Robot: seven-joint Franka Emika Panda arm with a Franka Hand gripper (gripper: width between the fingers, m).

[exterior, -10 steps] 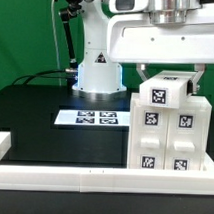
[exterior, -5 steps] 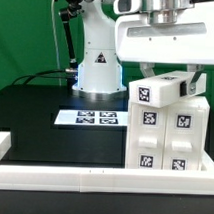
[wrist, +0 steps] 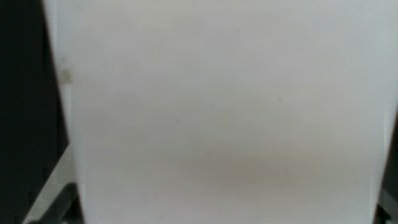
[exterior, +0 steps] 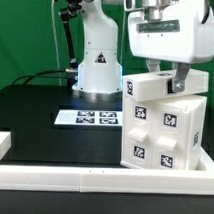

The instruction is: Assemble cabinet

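One big change vs 1 s ago: cabinet (exterior: 162, 125) now rotated/tilted, corner facing cam, still at exterior view's right on table (exterior: 40, 113). Tool (exterior: 168, 77) clamped on its top edge, fingers either side. Wrist view: white wall only. Prob. reorienting shell, no drawer work yet.

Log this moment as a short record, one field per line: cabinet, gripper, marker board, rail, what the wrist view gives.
cabinet: white tagged cabinet on the exterior view's right, tilted, several tags on its front
gripper: gripper at the cabinet's top, fingers on either side of the top block; closed on it
marker board: marker board flat on the black table, apart from the cabinet
rail: white border rail along the near edge
wrist view: filled by a plain white surface, no tags readable
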